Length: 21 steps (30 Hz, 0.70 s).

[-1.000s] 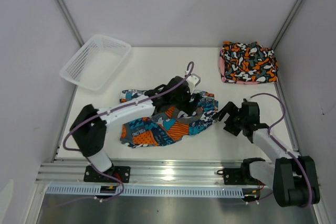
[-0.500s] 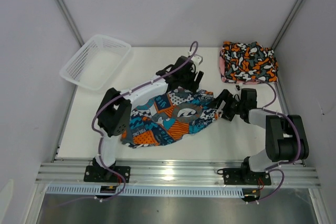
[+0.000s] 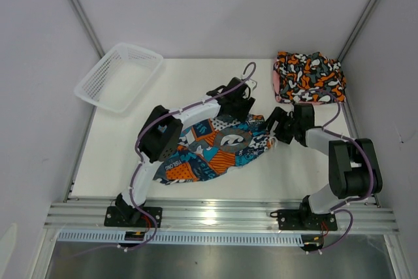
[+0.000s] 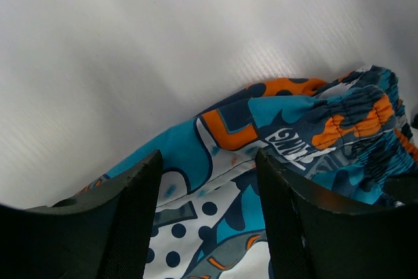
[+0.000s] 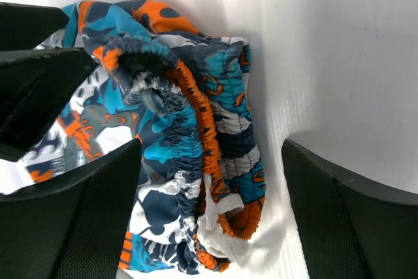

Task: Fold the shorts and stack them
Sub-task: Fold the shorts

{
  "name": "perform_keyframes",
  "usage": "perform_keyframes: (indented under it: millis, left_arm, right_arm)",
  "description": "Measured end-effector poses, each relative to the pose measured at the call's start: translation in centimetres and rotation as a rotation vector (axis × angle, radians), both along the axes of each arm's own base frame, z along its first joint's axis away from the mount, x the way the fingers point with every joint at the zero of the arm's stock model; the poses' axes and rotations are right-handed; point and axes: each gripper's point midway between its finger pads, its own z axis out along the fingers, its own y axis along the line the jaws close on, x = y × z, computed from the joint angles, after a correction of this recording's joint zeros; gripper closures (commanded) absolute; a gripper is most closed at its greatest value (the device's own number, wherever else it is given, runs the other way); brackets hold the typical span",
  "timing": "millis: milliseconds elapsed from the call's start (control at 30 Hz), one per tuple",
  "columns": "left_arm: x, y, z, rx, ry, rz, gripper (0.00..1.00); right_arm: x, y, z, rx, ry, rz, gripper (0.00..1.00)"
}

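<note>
The teal-navy shorts [image 3: 215, 148] lie spread in the middle of the table. My left gripper [image 3: 240, 100] is open over their far edge; in the left wrist view [image 4: 208, 161] the fabric [image 4: 215, 207] lies between the spread fingers. My right gripper [image 3: 277, 126] is open at their right end, with the gathered waistband [image 5: 196, 129] and its white drawstring between the jaws [image 5: 210, 151]. The black shorts with orange-white blotches [image 3: 308, 76] lie folded on the pink shorts [image 3: 276, 87] at the back right; only a pink edge shows.
A white mesh basket [image 3: 117, 76] stands at the back left. Walls close the table at the left, the back and the right. A metal rail [image 3: 215, 217] with the arm bases runs along the near edge.
My left gripper has moved down to the far edge of the teal shorts, and the shorts lie much as before. My right gripper has moved up-left to the waistband end.
</note>
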Motion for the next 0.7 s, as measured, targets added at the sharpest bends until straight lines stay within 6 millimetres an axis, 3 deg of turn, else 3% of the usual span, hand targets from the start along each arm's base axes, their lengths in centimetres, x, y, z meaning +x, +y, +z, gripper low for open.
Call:
perform_keyframes:
  millis: [100, 433, 667, 700]
  left_arm:
    - [-0.4, 0.0, -0.6, 0.001, 0.013, -0.007, 0.37]
    - [-0.1, -1.9, -0.1, -0.038, -0.002, -0.006, 0.37]
    - [0.1, -3.3, -1.6, -0.036, 0.009, -0.014, 0.37]
    - [0.0, -3.4, -1.9, -0.034, 0.014, -0.014, 0.37]
  right_arm:
    - [0.3, 0.2, -0.3, -0.043, 0.005, 0.003, 0.25]
    - [0.9, 1.9, -0.7, -0.084, 0.017, 0.039, 0.35]
    - [0.6, 2.0, -1.8, -0.087, 0.059, 0.044, 0.84]
    - [0.5, 1.9, -2.0, -0.093, 0.065, 0.043, 0.85]
